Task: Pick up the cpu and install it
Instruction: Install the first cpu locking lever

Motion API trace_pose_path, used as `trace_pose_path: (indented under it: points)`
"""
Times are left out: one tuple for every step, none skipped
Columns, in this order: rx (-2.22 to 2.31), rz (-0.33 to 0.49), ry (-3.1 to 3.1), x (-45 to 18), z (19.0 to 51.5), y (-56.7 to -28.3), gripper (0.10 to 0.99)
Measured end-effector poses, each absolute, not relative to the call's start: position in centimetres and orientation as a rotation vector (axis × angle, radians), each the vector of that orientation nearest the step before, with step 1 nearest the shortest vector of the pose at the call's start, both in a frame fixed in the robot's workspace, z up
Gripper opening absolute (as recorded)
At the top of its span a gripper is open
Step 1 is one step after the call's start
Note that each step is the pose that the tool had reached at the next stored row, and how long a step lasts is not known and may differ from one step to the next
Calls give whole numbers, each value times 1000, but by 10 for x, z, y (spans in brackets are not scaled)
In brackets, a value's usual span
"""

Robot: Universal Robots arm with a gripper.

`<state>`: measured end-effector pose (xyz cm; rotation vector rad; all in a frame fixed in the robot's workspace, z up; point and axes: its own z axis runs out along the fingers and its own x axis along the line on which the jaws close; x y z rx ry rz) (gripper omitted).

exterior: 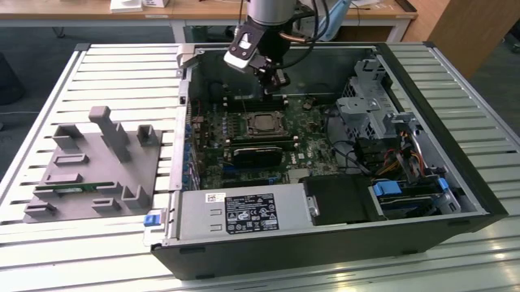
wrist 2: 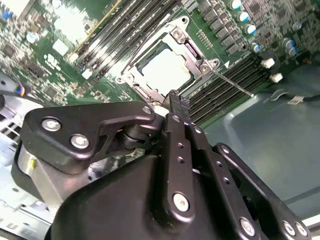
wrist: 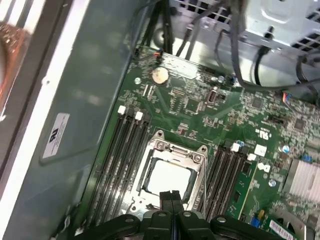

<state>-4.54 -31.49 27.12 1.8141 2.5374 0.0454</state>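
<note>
cpu silver-grey | motherboard green | tray grey | fingers black

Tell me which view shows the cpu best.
The first wrist view: the cpu faces the camera, seated in the socket frame, nearly whole. The second wrist view shows it at a slant beyond the pincer. The exterior view shows it small.

Memory slots flank the open socket.
</note>
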Motion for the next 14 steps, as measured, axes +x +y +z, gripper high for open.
trace_pose_path:
  points:
    - [1791, 46, 2554, -45, 271, -315, 106]
    - [1768, 46, 2570, -45, 271, -315, 106]
    - [1745, 46, 2586, -45, 271, -315, 106]
    - [1722, 47, 2602, -45, 271, -315, 106]
    - [1699, 47, 2617, -45, 271, -315, 106]
    - [1673, 47, 2634, -45, 271, -315, 106]
    - [1650, 48, 2649, -45, 271, -315, 106]
    - [1627, 48, 2664, -45, 271, -315, 106]
    - [1603, 48, 2678, -45, 271, -315, 106]
    - [1551, 49, 2709, -45, 271, -315, 106]
    - [1509, 49, 2734, -45, 271, -315, 106]
    - [1490, 49, 2744, -45, 271, -315, 106]
    - [1472, 50, 2754, -45, 271, -315, 106]
    - [1454, 50, 2764, -45, 271, -315, 106]
